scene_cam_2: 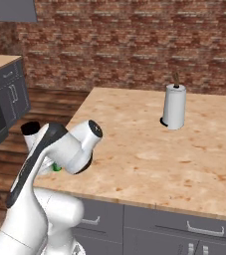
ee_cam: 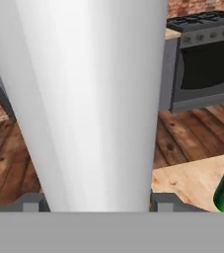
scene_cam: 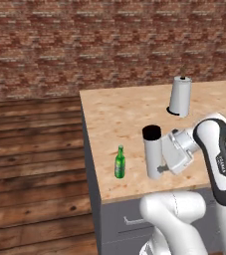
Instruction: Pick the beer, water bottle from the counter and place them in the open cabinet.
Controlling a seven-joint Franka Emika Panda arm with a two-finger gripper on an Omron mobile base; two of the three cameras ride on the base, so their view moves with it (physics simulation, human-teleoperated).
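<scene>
Near the counter's [scene_cam: 114, 117] left front corner the beer [scene_cam: 120, 162] stands upright on the speckled wood-grain top, a slim green bottle. Just to its right, and apart from it, the silver-grey water bottle [scene_cam: 153, 152] with its black cap is upright between the fingers of the gripper [scene_cam: 160, 158], which reaches in from the right; in the hand view the bottle's pale body [ee_cam: 91, 99] runs between the two finger tips, so the jaws are clamped on it. Whether its base touches the counter cannot be told. The white arm crosses the front edge to the right. Toward the back right of the counter a grey paper-towel roll [scene_cam: 180, 96] stands on a dark round base, well apart from both bottles. Grey drawer fronts with bar handles [scene_cam_2: 204, 229] sit under the top. Behind runs a red brick wall [scene_cam: 109, 45], with dark plank flooring [scene_cam: 32, 164] to the left. The hand view shows a grey oven range [ee_cam: 205, 59] across the floor.
</scene>
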